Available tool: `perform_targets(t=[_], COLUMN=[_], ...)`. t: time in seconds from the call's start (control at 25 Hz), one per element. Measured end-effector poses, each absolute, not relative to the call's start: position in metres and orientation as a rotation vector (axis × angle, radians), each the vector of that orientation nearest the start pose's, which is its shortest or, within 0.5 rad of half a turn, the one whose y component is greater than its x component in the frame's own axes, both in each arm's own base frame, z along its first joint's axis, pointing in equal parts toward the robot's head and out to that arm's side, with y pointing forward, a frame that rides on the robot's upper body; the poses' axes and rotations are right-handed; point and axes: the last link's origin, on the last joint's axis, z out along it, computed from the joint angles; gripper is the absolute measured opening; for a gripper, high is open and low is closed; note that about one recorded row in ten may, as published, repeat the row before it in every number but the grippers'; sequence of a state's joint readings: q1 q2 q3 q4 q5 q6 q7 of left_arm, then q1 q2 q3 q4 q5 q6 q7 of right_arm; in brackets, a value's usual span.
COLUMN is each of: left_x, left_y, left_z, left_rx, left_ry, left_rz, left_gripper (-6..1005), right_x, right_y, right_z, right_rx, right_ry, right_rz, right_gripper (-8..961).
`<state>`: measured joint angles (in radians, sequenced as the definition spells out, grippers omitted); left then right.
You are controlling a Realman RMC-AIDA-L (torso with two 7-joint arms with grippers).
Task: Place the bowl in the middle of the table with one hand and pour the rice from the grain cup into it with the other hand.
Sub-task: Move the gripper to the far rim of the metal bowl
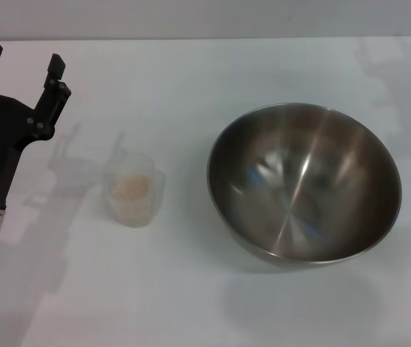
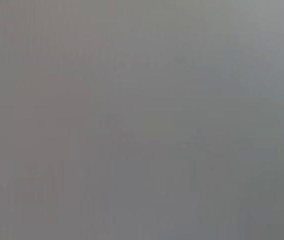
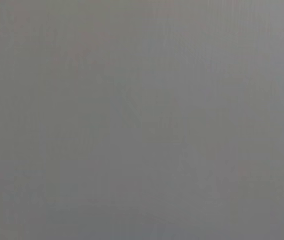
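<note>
Table (image 1: 191,303): plain white, flat, filling nearly the whole head view; its far edge is running along the top w/ a pale wall strip behind. Faint shadows lying on the surface near the cup and under the bowl.

Bowl (image 1: 304,182): large steel, sitting upright right of centre, inside shiny, nothing in it. Cup (image 1: 132,189): small clear plastic, standing upright left of centre, well apart from the bowl. Rice (image 1: 132,188): pale grains sitting inside the cup.

L gripper (image 1: 22,69): hanging at the left edge, up-left of the cup, not touching it; fingers spread apart, nothing between them. R gripper: not showing in any view.

Open room: bare white strip between cup and bowl; wide bare area along the near side; bowl rim sitting near the right edge.

Both wrist views: flat grey only, nothing to make out.
</note>
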<state>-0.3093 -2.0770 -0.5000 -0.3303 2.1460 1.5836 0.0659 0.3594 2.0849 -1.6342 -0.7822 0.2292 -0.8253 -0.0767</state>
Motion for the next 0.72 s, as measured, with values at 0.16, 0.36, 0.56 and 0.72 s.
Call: perform_targets(t=[0.16, 0.36, 0.56, 0.72], left_x=[-0.273, -0.272, -0.272, -0.273], left_y=[0.270, 0.270, 0.270, 0.269], left_z=[-0.025, -0.024, -0.023, -0.021], left_rx=[-1.590, -1.584, -1.572, -1.564], left_ry=[-0.178, -0.175, -0.180, -0.181], left_rz=[-0.964, -0.969, -0.970, -0.974], left_gripper=[795, 794, 793, 792], right_x=[0.203, 0.170, 0.142, 0.126], right_y=[0.406, 0.404, 0.396, 0.384], right_z=[0.044, 0.039, 0.042, 0.055], right_rx=[-1.605, -1.767, -1.923, -2.080], right_ry=[0.358, 0.528, 0.669, 0.801], right_rz=[0.726, 0.556, 0.300, 0.040], right_gripper=[694, 695, 694, 694])
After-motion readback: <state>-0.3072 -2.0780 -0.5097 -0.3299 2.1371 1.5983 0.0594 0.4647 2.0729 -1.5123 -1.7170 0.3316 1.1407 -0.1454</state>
